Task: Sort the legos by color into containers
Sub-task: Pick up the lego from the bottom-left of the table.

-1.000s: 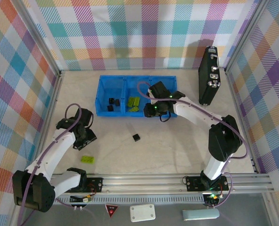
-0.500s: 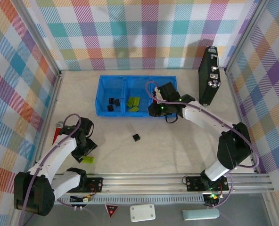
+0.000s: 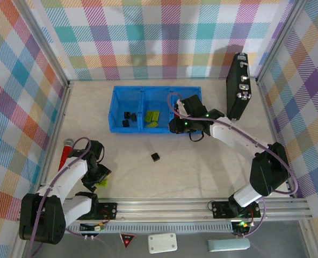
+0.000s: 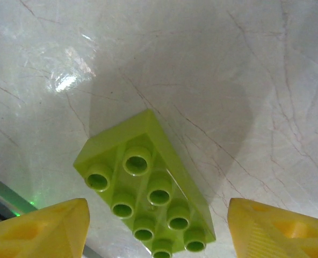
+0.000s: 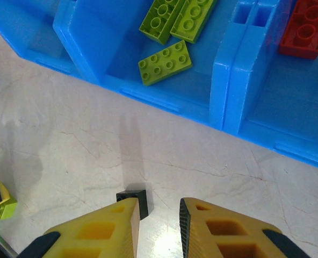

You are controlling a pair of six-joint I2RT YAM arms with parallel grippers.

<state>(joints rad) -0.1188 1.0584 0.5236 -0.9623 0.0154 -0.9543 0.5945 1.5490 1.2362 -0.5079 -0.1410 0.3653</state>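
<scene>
A lime-green lego (image 4: 148, 188) lies studs-up on the table between the spread fingertips of my left gripper (image 4: 159, 231), untouched. From above, that open left gripper (image 3: 96, 176) hovers over this lego (image 3: 101, 184) near the front left. A black lego cube (image 3: 155, 156) sits mid-table. My right gripper (image 3: 176, 128) hangs at the front wall of the blue tray (image 3: 114, 107), jaws nearly closed and empty (image 5: 159, 228), with the cube (image 5: 135, 196) just beyond its left finger. Black cubes (image 3: 128, 118) lie in the tray's left container, lime legos (image 5: 164, 62) in the middle, and a red lego (image 5: 306, 29) in the right.
A red-and-silver cylinder (image 3: 66, 148) lies by the left wall, close to my left arm. A tall black case (image 3: 238, 86) stands at the back right. Bare marble table stretches between the tray and the front rail (image 3: 202, 204).
My left gripper came down toward the near edge over the lime lego and its jaws spread wider. The right gripper barely moved at the front wall of the tray.
</scene>
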